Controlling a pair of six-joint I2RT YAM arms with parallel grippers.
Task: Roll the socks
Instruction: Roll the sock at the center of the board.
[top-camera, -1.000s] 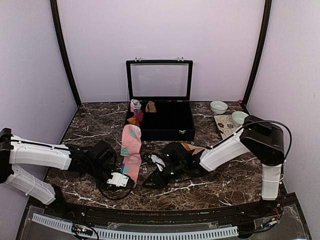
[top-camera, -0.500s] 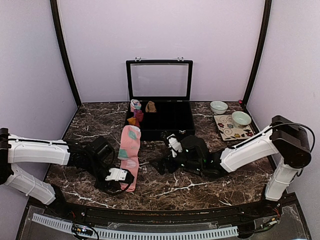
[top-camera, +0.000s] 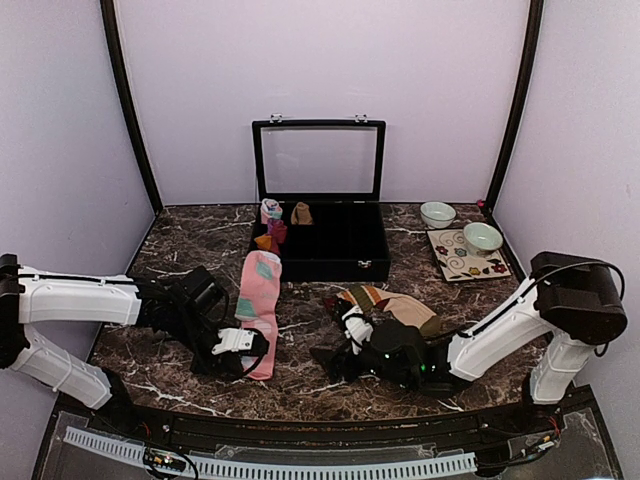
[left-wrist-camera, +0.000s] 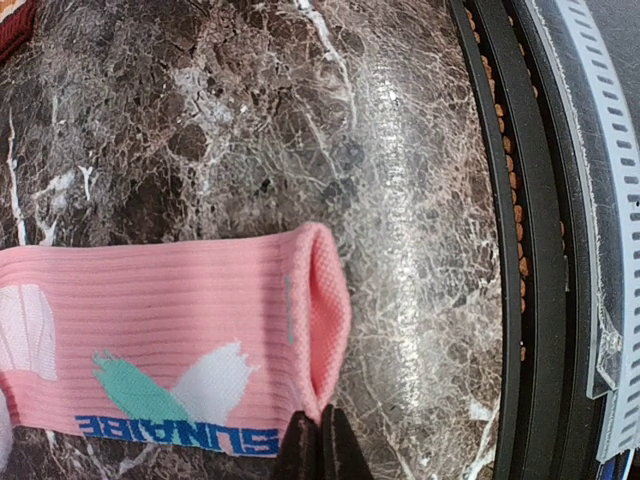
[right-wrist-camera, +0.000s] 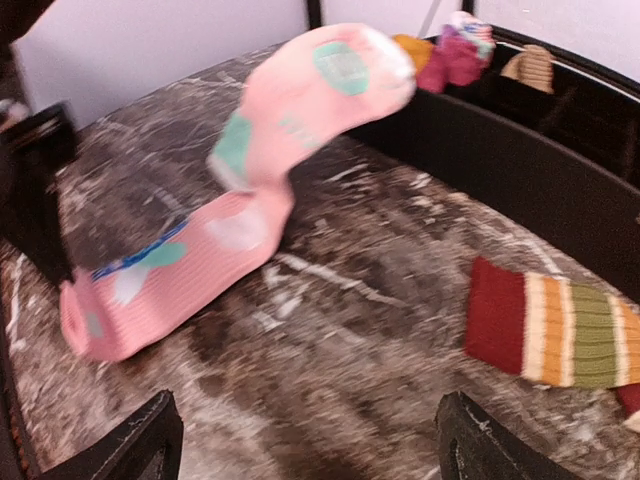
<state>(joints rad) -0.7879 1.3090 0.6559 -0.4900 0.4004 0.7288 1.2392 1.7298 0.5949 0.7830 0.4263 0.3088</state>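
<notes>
**Setting.** Dark marble bench (top-camera: 180, 250) with white veining, lilac walls on three sides.

**Pink sock** (top-camera: 262, 300). Lies lengthwise left of centre. The toe end is propped up against the front wall of the case and the cuff points to the near edge. It has mint and white patches, and a blue lettered band runs along one side near the cuff.

**Striped sock** (top-camera: 390, 303). Lies flat in front of the case, right of centre and well apart from the pink one. It has a red cuff, cream, orange and green bands, and a tan foot.

**Case** (top-camera: 330, 262). Black, at rear centre, with its glass lid (top-camera: 318, 160) standing upright. Small rolled bundles (top-camera: 272, 232) sit in its left compartments.

**Crockery.** Two pale bowls (top-camera: 437, 213) sit at rear right, one of them on a patterned plate (top-camera: 455, 262).

**Left arm** (top-camera: 80, 300). Reaches in low from the left. The left jaws are closed tight, with their tips at the corner of the pink cuff beside the blue band. Whether any fabric is caught between them cannot be told.

**Right arm** (top-camera: 500, 325). Stretched low across the near right. The right jaws are spread wide with nothing between them. Their fingertips (right-wrist-camera: 150, 440) are over bare marble, between the two socks.
</notes>
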